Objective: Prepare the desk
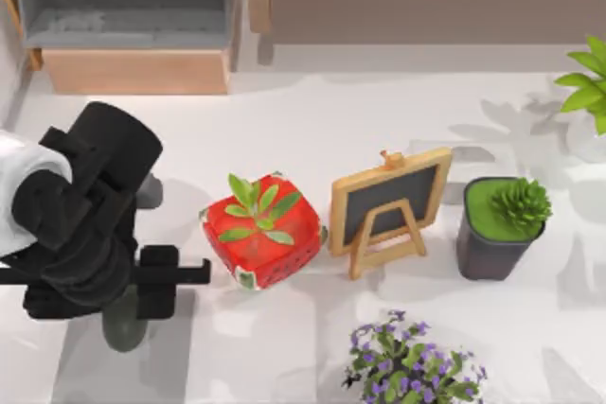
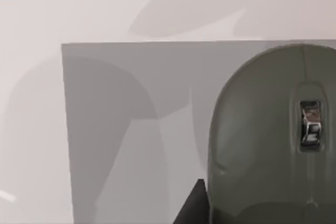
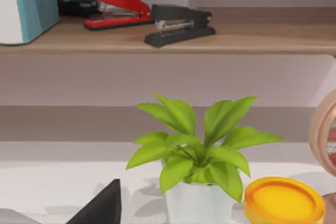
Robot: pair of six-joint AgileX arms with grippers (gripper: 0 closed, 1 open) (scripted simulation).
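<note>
The desk [image 1: 312, 111] is a broad white tabletop. At its left side my left gripper [image 1: 156, 281] hangs over a grey mat [image 2: 121, 129]. A grey-green mouse [image 2: 268, 145] with a chrome wheel is held in my left gripper over that mat, and it peeks out under the arm as the mouse [image 1: 123, 330] in the top view. A black part of the left gripper sits right beside the mouse's edge in the left wrist view. My right gripper [image 3: 100, 208] is parked low above the desk, facing a leafy plant.
On the desk stand a red watermelon-like planter [image 1: 262, 231], a small chalkboard easel [image 1: 390, 207], a dark pot with a succulent [image 1: 499, 227], purple flowers [image 1: 412, 366] and a green plant [image 3: 194, 153]. An orange-lidded jar [image 3: 283, 203] stands nearby. Staplers [image 3: 178, 24] rest on the back shelf.
</note>
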